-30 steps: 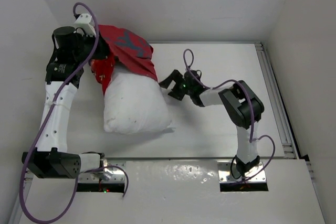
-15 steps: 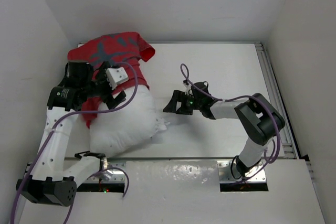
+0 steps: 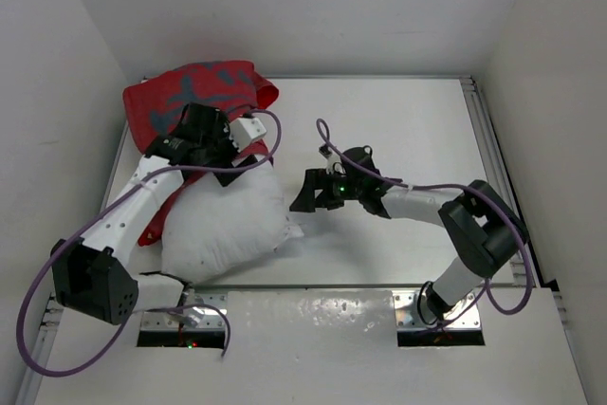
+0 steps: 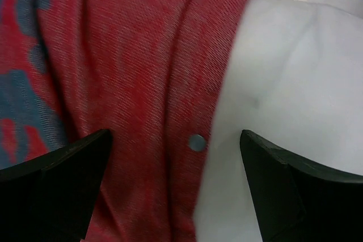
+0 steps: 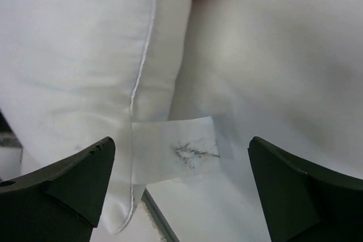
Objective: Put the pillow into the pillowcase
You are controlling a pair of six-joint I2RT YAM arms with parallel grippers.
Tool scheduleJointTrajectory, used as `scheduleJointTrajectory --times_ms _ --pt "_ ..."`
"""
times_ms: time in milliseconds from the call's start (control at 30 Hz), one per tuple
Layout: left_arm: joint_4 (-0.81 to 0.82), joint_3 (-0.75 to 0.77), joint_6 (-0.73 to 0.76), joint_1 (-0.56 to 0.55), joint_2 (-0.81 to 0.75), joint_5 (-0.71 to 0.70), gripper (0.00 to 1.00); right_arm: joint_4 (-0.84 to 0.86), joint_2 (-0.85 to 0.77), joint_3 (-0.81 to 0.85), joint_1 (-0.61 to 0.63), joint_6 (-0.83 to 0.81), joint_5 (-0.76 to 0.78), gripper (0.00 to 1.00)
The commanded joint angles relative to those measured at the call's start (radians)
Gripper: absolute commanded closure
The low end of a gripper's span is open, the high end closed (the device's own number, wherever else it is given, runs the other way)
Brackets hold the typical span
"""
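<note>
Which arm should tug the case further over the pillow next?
Left. The left tool, open, straddles the case hem on the pillow; the right tool, also open, faces the tag at the bare corner.

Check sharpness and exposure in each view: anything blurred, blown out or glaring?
Top external: even light, sharp, mild glare on the glossy base plate; the white pillow has low contrast against the table. Left wrist: pillowcase weave crisp, fingers of the left gripper dark and soft. Right wrist: pillow seam and tag legible, fingers of the right gripper underexposed.
</note>
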Motion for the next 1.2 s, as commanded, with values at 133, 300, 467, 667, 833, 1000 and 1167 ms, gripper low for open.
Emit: scheduleJointTrajectory --times_ms 133,300,467,667,833,1000,1167 --pt "0.165 -0.076 0.006 -0.032 0.004 -0.152 0.33 0.005 0.028 0.125 0.084 -0.089 -0.124 0.01" --pt "0.153 -0.117 -0.021 -0.047 0.035 -0.099 0.78 0.155 0.124 0.185 0.114 0.034 -0.173 0.01" --pt "0.08 -0.01 -0.119 -0.081 0.041 -0.028 1.0 0.203 0.226 0.292 0.124 0.138 -0.176 0.16" --pt "-0.086 0.292 -0.17 -0.173 0.032 0.136 1.0 0.362 0.253 0.373 0.121 0.273 -0.208 1.0" --pt "-0.185 0.41 -0.118 -0.265 -0.001 0.179 1.0 0.457 0.15 0.418 0.098 0.307 -0.115 1.0" --pt "-0.258 0.441 -0.044 -0.305 -0.053 0.283 1.0 0.64 0.018 0.352 0.092 0.327 0.178 1.0" --pt "-0.286 0.409 0.005 -0.303 -0.108 0.46 1.0 0.587 -0.066 0.309 0.138 0.283 0.653 1.0"
